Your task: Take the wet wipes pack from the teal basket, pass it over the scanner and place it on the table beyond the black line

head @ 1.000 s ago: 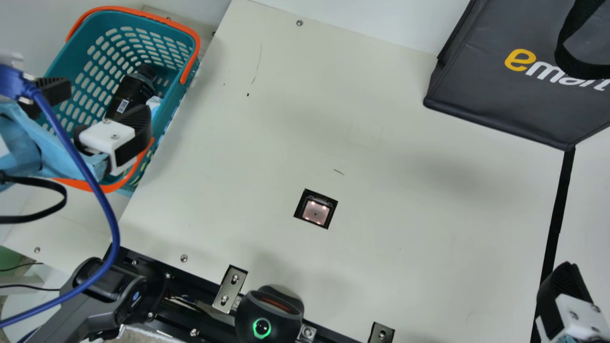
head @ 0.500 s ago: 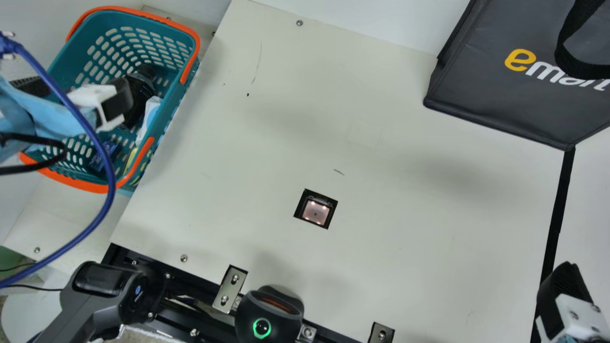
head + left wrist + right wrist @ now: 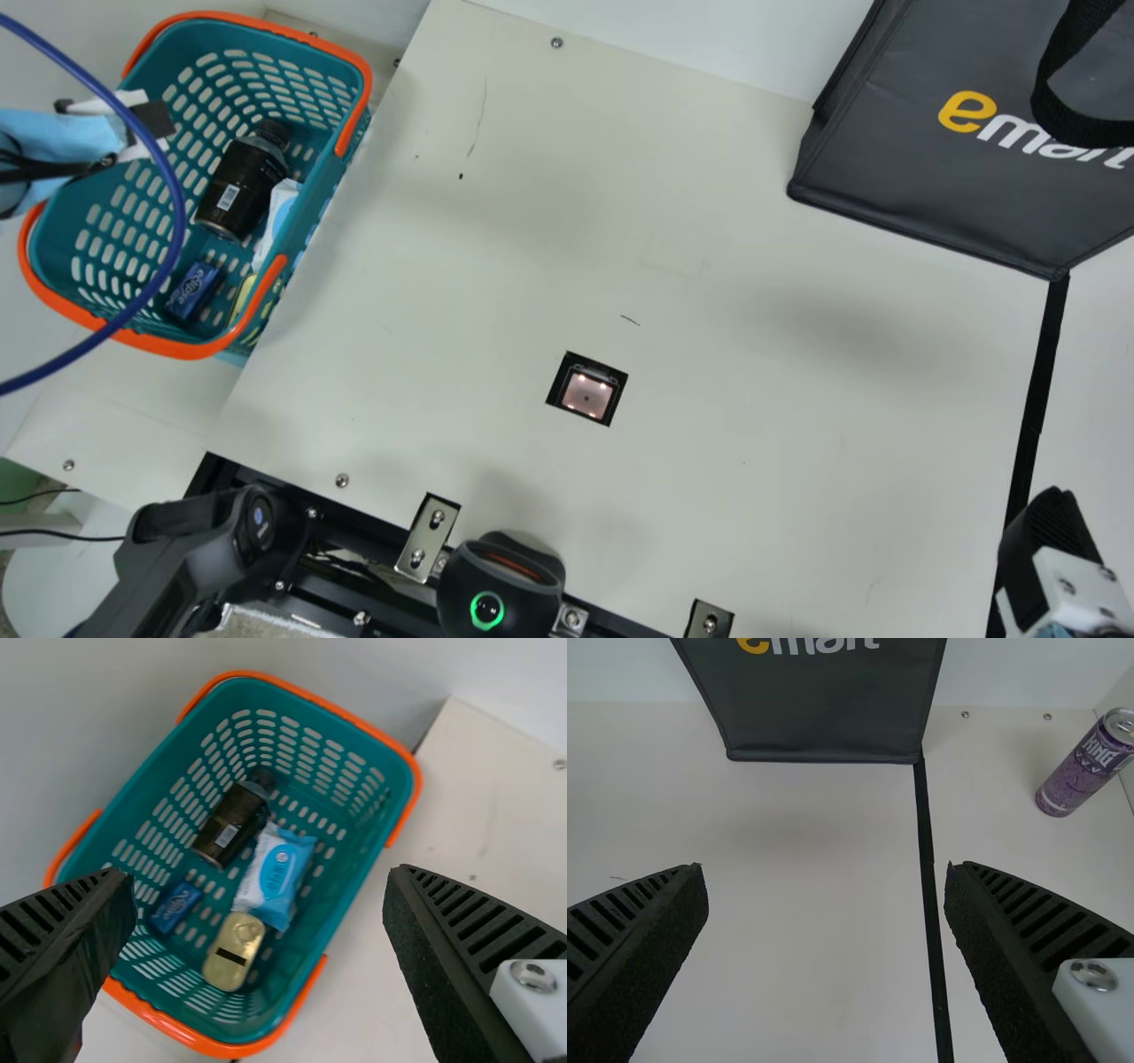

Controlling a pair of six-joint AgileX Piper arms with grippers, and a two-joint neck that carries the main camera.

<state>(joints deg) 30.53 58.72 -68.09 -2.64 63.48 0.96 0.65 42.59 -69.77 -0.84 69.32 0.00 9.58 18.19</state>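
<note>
Wet wipes pack (image 3: 275, 873) lies in the teal basket (image 3: 337, 895), beside a dark bottle (image 3: 226, 828). Over the basket, the left gripper (image 3: 158, 119) has its fingers apart; the right gripper (image 3: 1050, 532), also spread, hangs near the black line (image 3: 1028, 434).

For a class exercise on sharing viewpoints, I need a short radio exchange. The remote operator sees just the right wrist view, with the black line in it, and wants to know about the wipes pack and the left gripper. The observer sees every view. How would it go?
Operator: I have the black line in view. Where is the wipes pack?
Observer: Inside the teal basket, beside the dark bottle.
Operator: Has the left gripper taken hold of it?
Observer: No, that gripper is open, with nothing in its grip.
</note>
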